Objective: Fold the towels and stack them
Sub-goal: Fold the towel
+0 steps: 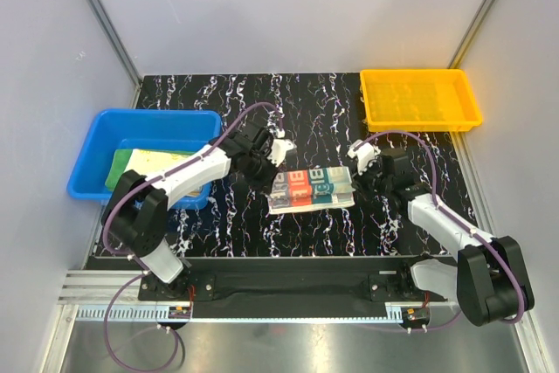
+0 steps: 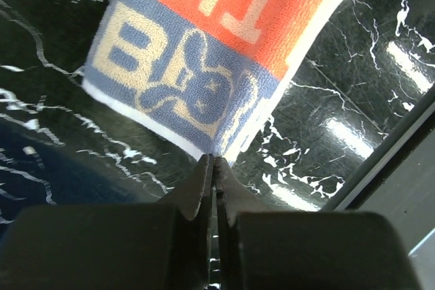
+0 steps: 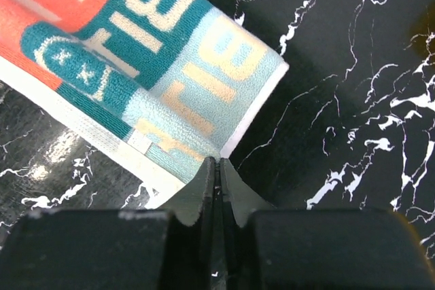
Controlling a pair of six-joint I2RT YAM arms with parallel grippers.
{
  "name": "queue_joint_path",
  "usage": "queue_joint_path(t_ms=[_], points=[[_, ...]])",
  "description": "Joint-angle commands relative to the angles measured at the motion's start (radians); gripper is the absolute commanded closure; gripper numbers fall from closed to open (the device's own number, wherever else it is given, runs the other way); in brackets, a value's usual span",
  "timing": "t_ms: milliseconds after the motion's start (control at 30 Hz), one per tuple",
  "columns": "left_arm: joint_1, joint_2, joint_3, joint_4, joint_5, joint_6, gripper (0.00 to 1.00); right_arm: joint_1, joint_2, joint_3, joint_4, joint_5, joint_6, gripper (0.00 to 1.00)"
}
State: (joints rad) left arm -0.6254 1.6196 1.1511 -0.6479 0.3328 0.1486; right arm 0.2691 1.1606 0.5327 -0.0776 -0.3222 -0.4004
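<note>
A towel printed with coloured "RABBIT" letters is being folded in the middle of the black marbled table. My left gripper is shut at its left end. In the left wrist view its tips meet right at the corner of the blue-and-orange towel, with the cloth pinched between them. My right gripper is shut at the towel's right end. The right wrist view shows its tips against the teal towel's near edge. A pale yellow and green towel lies in the blue bin.
The blue bin stands at the left edge of the table, close beside my left arm. A yellow tray sits at the back right corner. Grey walls close the table in on the left, right and back.
</note>
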Motion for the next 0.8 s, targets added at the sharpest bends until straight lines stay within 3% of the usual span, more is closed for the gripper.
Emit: queue_joint_path(t_ms=[0, 67, 133, 300, 367, 533, 667, 767], points=[[-0.014, 0.025, -0.024, -0.018, 0.028, -0.004, 0.92, 0.004, -0.012, 0.007, -0.014, 0.071, 0.015, 0.88], [-0.02, 0.023, -0.033, -0.025, 0.049, -0.007, 0.81, 0.002, -0.012, 0.024, -0.037, 0.071, 0.017, 0.8], [-0.025, 0.01, -0.036, -0.032, 0.066, -0.015, 0.78, 0.004, -0.025, 0.038, -0.053, 0.06, 0.017, 0.7], [-0.031, -0.046, -0.059, -0.026, 0.052, -0.041, 0.66, 0.004, -0.05, 0.11, -0.117, -0.007, 0.069, 0.65], [-0.031, -0.063, -0.063, 0.017, 0.058, -0.079, 0.65, 0.004, -0.035, 0.177, -0.168, -0.093, 0.125, 0.62], [-0.039, -0.067, -0.08, 0.096, -0.026, -0.213, 0.64, 0.002, 0.06, 0.272, -0.246, -0.078, 0.36, 0.56], [-0.043, -0.125, -0.152, 0.2, -0.11, -0.411, 0.6, 0.004, 0.175, 0.38, -0.385, 0.008, 0.582, 0.66], [-0.042, -0.179, -0.241, 0.277, -0.184, -0.55, 0.55, 0.005, 0.194, 0.333, -0.338, -0.031, 0.671, 0.76]])
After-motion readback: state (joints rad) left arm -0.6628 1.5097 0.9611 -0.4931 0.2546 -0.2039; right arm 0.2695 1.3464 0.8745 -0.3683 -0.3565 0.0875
